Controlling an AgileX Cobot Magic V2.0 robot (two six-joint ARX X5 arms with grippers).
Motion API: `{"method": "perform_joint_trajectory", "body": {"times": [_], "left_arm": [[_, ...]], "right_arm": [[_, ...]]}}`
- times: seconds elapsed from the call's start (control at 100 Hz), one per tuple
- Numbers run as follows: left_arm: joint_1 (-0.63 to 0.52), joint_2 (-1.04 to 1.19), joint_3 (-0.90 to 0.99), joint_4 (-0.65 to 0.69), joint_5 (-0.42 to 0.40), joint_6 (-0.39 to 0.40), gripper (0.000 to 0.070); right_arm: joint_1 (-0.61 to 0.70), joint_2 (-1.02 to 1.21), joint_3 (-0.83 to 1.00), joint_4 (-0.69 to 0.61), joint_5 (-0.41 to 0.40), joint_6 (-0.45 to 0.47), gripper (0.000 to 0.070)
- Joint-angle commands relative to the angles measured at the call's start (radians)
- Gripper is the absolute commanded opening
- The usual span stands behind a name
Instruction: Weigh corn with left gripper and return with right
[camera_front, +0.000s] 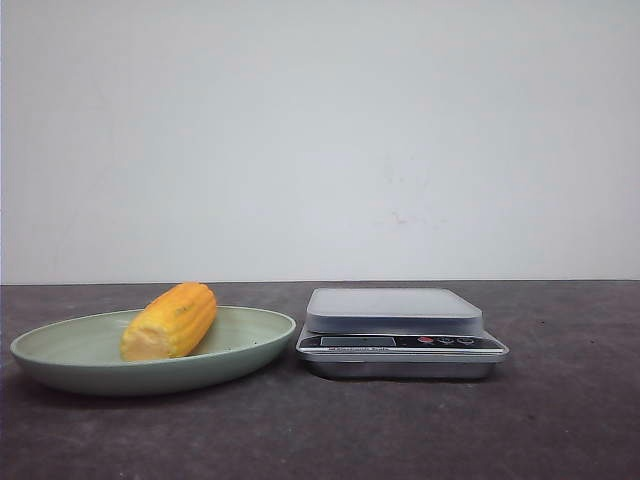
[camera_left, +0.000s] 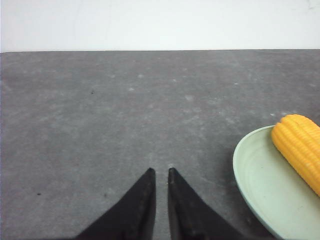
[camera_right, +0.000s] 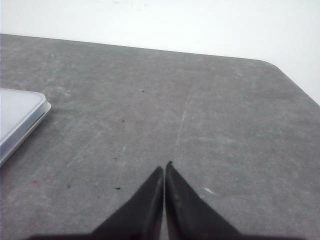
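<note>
The corn (camera_front: 170, 320) is a stubby yellow-orange cob lying in a pale green plate (camera_front: 70, 372) on the left of the table, with its paler cut end towards the front. In the left wrist view one end of the corn (camera_left: 300, 147) shows in the plate (camera_left: 248, 172), off to the side of my left gripper (camera_left: 160, 171). That gripper is empty, its black fingers nearly together with a narrow slit between them, low over bare table. My right gripper (camera_right: 164, 166) is shut and empty over bare table. Neither arm shows in the front view.
A silver kitchen scale (camera_front: 395, 312) with a flat grey platform stands just right of the plate, touching or nearly touching its rim. Its corner shows in the right wrist view (camera_right: 17, 112). The table is dark grey, with a white wall behind it.
</note>
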Motion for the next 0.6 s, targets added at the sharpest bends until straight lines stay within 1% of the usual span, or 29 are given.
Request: {"method": "perform_joint_trajectory", "body": {"times": [0.0, 0.51, 0.55, 0.59], "left_arm": [[0.000, -0.002, -0.018, -0.005, 0.001, 0.006, 0.0000], [0.001, -0.002, -0.018, -0.005, 0.001, 0.006, 0.0000], [0.026, 0.002, -0.018, -0.005, 0.002, 0.006, 0.0000], [0.045, 0.006, -0.018, -0.005, 0.023, 0.006, 0.0000]], "right_arm": [[0.000, 0.000, -0.003, 0.013, 0.000, 0.007, 0.0000], [0.000, 0.000, -0.003, 0.013, 0.000, 0.007, 0.0000], [0.000, 0.000, -0.003, 0.013, 0.000, 0.007, 0.0000], [0.000, 0.000, -0.003, 0.013, 0.000, 0.007, 0.0000]]}}
